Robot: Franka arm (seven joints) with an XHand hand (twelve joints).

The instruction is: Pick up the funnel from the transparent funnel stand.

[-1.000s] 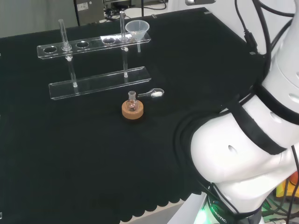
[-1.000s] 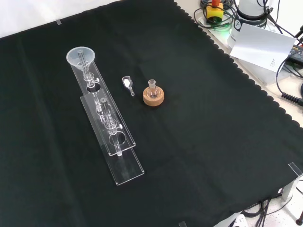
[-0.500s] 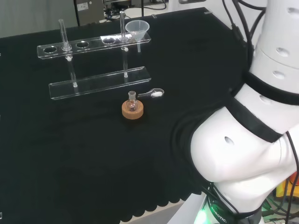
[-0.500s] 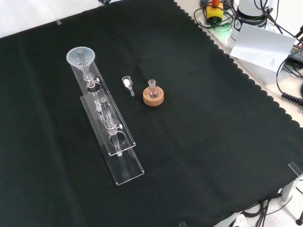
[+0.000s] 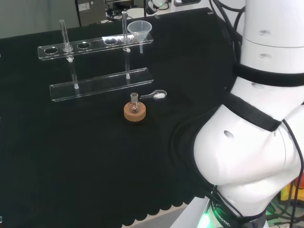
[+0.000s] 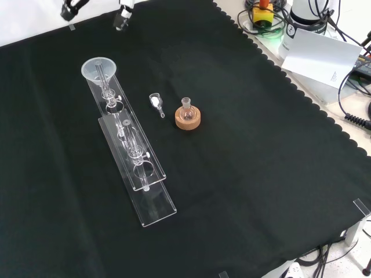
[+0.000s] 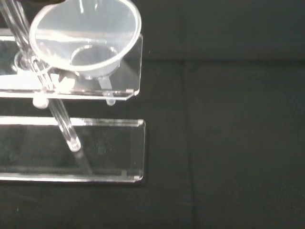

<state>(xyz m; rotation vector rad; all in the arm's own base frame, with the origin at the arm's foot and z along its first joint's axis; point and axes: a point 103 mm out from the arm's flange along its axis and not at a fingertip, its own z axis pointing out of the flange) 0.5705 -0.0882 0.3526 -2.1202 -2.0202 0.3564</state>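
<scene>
One broad black cloth point(image 6: 249, 174) covers the bench, and we see the arm's white links point(image 5: 256, 142) bulking at the right of the head view. Next in size is the transparent funnel stand point(image 6: 130, 152), a clear two-tier rack: in the front view it runs lengthwise from upper left toward lower centre, and in the head view it lies across the far left of the cloth. We find the funnel point(image 6: 99, 69) seated in the end hole of the upper tier, the end highest in the front view and rightmost in the head view; its wide mouth faces up and its stem hangs through the hole. In the wrist view the funnel point(image 7: 86, 40) sits close and large at the rack's end. Beside the rack, a cork ring point(image 6: 188, 120) carries a small flask point(image 6: 186, 106), with a small clear scoop point(image 6: 155, 102) holding white powder just next to it. At the front view's top edge, fingertips of the hand point(image 6: 123, 14) come in, well apart from the funnel; we can tell that they are spread.
</scene>
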